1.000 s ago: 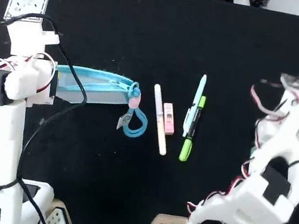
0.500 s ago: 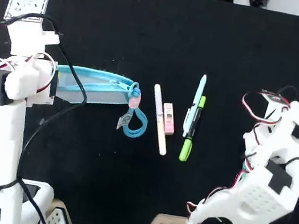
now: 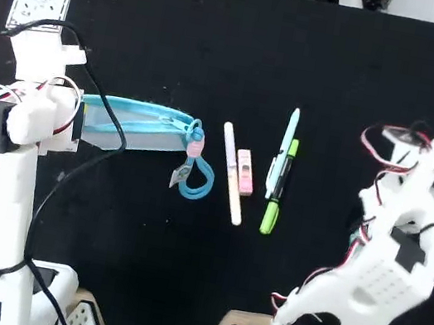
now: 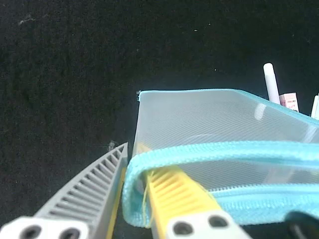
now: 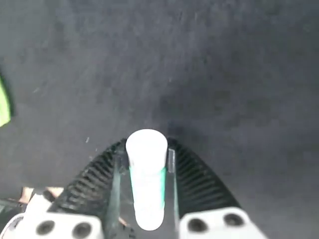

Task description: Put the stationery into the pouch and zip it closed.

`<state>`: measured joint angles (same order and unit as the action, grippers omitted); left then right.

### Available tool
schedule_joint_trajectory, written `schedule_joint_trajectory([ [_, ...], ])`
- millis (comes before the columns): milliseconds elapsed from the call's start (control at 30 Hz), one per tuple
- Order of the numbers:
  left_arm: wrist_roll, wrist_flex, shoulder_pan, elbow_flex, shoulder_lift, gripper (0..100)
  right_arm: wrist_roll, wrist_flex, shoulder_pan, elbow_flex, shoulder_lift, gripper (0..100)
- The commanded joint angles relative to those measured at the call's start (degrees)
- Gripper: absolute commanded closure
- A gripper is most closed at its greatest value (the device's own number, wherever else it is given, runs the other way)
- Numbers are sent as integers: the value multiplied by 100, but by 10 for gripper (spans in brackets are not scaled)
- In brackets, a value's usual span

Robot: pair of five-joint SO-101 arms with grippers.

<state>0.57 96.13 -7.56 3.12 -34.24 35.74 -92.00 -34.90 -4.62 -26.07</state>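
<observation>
Clamping one teal zip edge of the pouch (image 4: 214, 124), the left gripper (image 4: 133, 149) has its grey finger outside the mesh and its yellow finger tucked under the trim. The pouch's far end is cut off at the wrist picture's edge. Seen from above, that arm's white body and a black cable (image 3: 114, 123) cover the held end. A blue loop strap (image 3: 195, 180) hangs off the free end onto the black table (image 3: 221, 45). Just beside the strap lie a white pen (image 3: 232, 174) and a pink eraser (image 3: 244, 171), touching. A little further off, a mint pen (image 3: 285, 145) and a green highlighter (image 3: 276, 192) lie side by side. Well apart from these, the right gripper (image 5: 146, 144) is closed on a white tube (image 5: 146, 169) with a green band. The tube's lower end shows between the fingers — what kind of stationery it is cannot be made out.
</observation>
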Motion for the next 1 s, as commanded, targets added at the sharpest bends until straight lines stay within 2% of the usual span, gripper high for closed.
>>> schedule_joint_trajectory([
  [0,-18,26,-13,110,97,970,202,-633,-62,-22,1587,988],
  [167,-18,9,-13,119,97,970,299,-888,132,585,3336,988],
  [333,-18,35,-13,119,97,970,229,-862,949,1481,5437,988],
  [467,-18,35,-13,119,97,970,-607,-835,2145,1604,7196,988],
  [567,-9,44,-13,119,97,970,-1371,-835,3490,1499,8277,988],
  [700,-9,44,-13,119,97,970,-2330,-510,5231,1147,9007,987],
  [800,-9,44,-13,110,97,970,-2901,229,6084,1156,9191,987],
  [967,-9,53,-13,127,97,970,-3068,1354,6971,1156,9200,987],
])
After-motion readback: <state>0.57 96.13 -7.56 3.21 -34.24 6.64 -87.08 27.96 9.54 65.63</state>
